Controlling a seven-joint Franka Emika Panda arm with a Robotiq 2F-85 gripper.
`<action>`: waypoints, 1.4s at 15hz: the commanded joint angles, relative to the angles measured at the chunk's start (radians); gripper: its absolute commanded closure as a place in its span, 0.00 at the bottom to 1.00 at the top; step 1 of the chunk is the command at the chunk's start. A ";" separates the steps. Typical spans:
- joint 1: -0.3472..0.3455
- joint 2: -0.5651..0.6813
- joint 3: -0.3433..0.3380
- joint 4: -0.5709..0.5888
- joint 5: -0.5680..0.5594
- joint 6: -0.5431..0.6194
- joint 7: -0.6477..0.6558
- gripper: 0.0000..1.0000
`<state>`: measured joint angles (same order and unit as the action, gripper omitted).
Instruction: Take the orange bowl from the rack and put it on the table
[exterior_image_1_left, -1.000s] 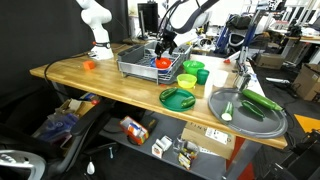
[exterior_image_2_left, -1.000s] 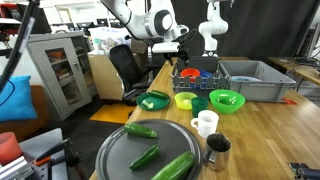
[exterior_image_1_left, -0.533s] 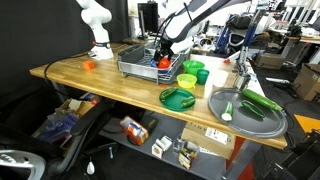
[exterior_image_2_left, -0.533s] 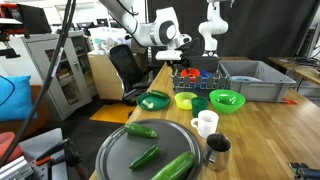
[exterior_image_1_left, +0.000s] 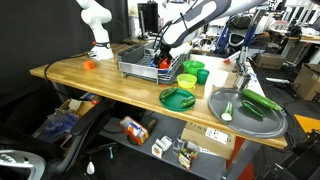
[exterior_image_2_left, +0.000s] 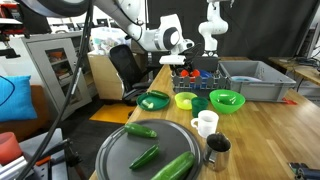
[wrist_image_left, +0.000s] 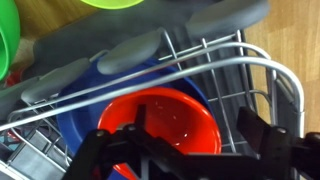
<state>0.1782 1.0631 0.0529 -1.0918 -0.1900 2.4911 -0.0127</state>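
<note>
Well, start from the table (exterior_image_1_left: 88, 78): the rack (exterior_image_1_left: 135, 69) stands toward its far edge, and the orange bowl (exterior_image_1_left: 163, 63) sits at the rack's right end, just left of a green bowl (exterior_image_1_left: 193, 67) on the wood. In the wrist view the orange bowl (wrist_image_left: 168, 120) lies mouth up, nested in a larger blue dish (wrist_image_left: 80, 125), with the rack's wires arching along its upper edge. Expect it to be light, stiff plastic with a glossy, slippery wall, not fragile but apt to skate or tip out of a loose pinch. Your best hold is probably the rim, one finger inside and one outside, on the side away from the wires, so you lift it clear of both the dish and the wires. Your gripper (wrist_image_left: 185, 150) hangs low over the bowl with its jaws spread wide and the bowl's rim between them; whether a finger already touches the rim cannot be told.
</note>
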 joint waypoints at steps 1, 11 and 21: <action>0.009 0.049 -0.009 0.094 0.017 -0.048 -0.037 0.38; 0.012 0.085 -0.001 0.175 0.022 -0.063 -0.057 1.00; 0.027 -0.021 -0.004 0.125 -0.024 0.015 -0.026 0.98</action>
<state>0.1971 1.1119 0.0571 -0.8940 -0.1977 2.4840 -0.0387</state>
